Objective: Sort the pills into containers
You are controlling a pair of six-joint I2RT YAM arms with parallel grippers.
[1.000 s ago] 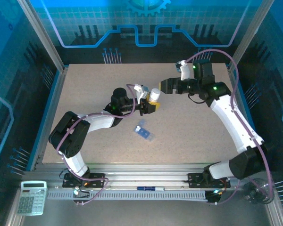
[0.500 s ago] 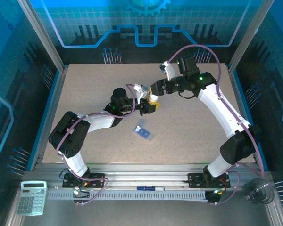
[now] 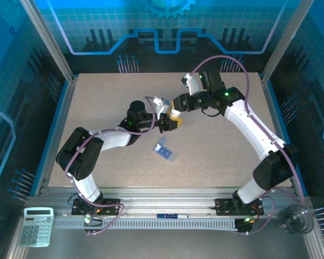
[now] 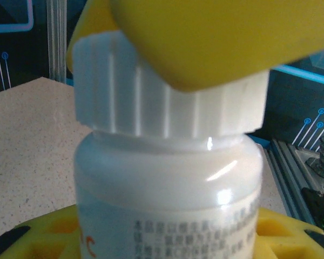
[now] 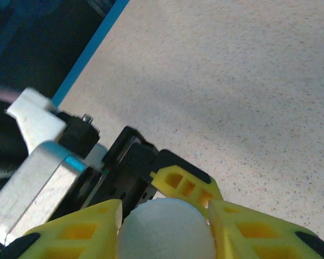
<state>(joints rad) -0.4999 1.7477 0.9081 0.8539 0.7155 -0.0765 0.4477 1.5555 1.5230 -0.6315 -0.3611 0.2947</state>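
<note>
A white pill bottle (image 4: 167, 199) with a ribbed white cap (image 4: 151, 108) stands upright, and my left gripper (image 4: 167, 240) is shut on its body. From above, my right gripper (image 5: 164, 229) is partly shut around the cap (image 5: 166, 232), one yellow finger (image 4: 216, 38) at the cap's top edge. In the top view the two grippers (image 3: 171, 123) (image 3: 177, 106) meet over the table's middle. The translucent blue pill box, the containers (image 3: 164, 151), lies flat on the table just in front of them. The pills are hidden.
A speckled beige table (image 3: 221, 156) has blue-edged frame rails on its sides. A calculator (image 3: 36, 226), a pen (image 3: 170, 216) and a clear cup (image 3: 294, 220) lie off the table's near edge.
My right arm has swung left to the bottle, and its jaws have gone from open to partly shut around the cap. The left arm and the bottle have stayed still.
</note>
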